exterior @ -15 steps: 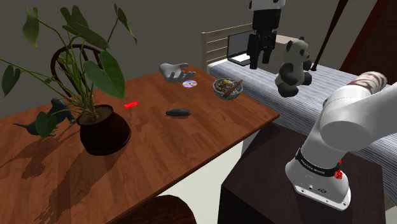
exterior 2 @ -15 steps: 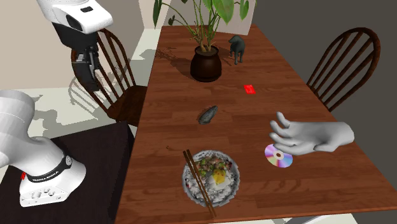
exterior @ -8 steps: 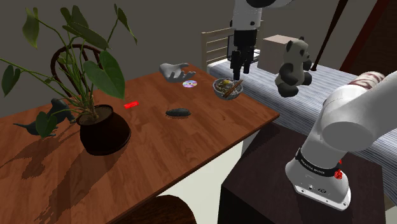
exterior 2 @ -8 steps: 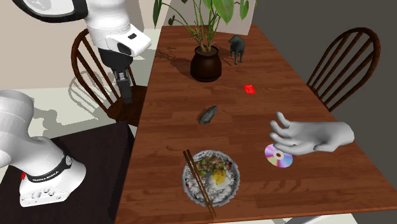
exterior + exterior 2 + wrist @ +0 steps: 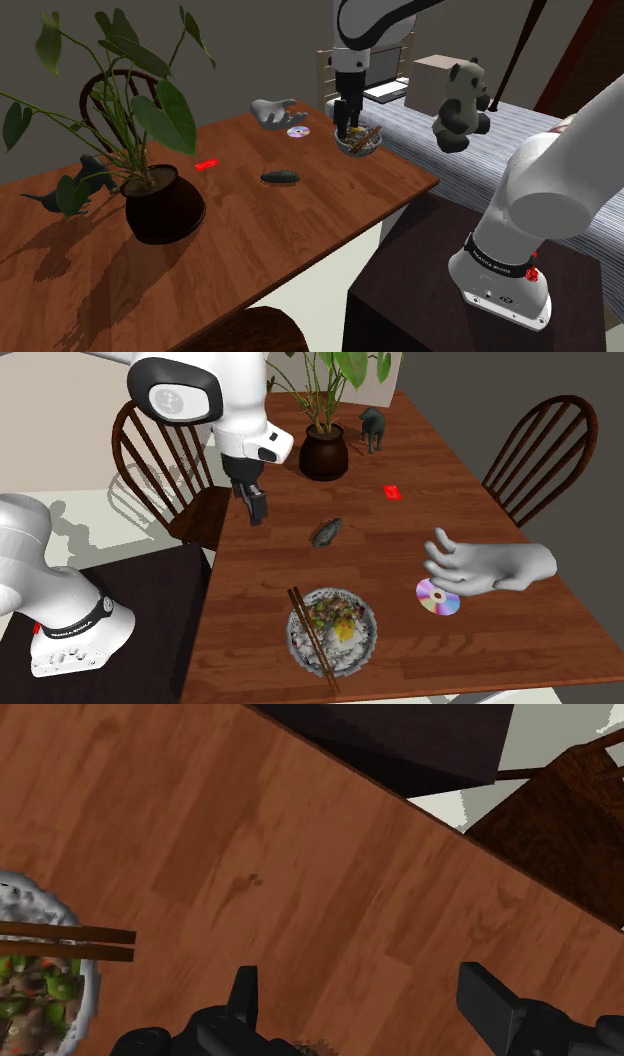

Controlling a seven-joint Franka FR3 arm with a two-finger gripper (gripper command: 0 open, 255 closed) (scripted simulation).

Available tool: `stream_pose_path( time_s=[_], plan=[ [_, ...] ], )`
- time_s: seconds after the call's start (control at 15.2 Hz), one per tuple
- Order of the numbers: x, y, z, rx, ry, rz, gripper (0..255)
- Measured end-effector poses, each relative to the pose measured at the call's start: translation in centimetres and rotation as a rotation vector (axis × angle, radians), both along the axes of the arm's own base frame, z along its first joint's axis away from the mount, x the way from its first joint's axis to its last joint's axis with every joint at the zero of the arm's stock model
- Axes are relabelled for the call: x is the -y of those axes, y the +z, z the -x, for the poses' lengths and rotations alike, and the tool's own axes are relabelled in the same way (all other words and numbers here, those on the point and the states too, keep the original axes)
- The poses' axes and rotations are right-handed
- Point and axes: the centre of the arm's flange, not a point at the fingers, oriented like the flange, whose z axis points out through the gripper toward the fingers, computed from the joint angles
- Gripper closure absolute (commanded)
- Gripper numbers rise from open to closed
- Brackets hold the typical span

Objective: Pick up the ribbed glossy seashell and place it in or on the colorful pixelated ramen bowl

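Nearest in the second exterior view, at lower left: white arm base (image 5: 65,627) on the dark stand (image 5: 160,602). Just right of that, at the near end of the wooden table (image 5: 480,652): bowl (image 5: 371,642), full of food, with chopsticks (image 5: 312,637) laid across its left side. Right of the bowl, a disc (image 5: 438,597) lying under the fingertips of a white hand model (image 5: 490,567). Farther on, about mid-table: shell (image 5: 326,532), dark grey, lying flat on the wood between bowl and pot (image 5: 323,452), touched by nothing. Left of the shell, above the table's left edge: gripper (image 5: 257,510), pointing down, empty. In the wrist view, fingers (image 5: 243,994) spread apart over bare wood, clasping nothing, with the bowl and chopsticks off to one side. Farther still, a small red tag (image 5: 392,493) right of centre, then the pot with its leafy plant (image 5: 330,377) and a dark animal figure (image 5: 373,427) just right of it. Wooden chairs (image 5: 160,462) at the left and right sides of the table. In the shoulder view, gripper hanging just above the bowl as pictured, shell nearer and to the left of both, and beyond the table a panda toy (image 5: 460,105) on a striped bed (image 5: 560,120).
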Motion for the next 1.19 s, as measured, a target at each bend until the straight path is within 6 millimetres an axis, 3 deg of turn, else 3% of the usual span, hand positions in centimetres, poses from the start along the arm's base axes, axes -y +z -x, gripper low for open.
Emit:
stream_pose_path(
  time_s=[0.26,1.19],
  plan=[
    [-0.4,-3.2,-3.9,0.015,0.070,-0.002,0],
    [-5.1,-13.9,-18.0,0.066,0.319,-0.011,0]
  ],
)
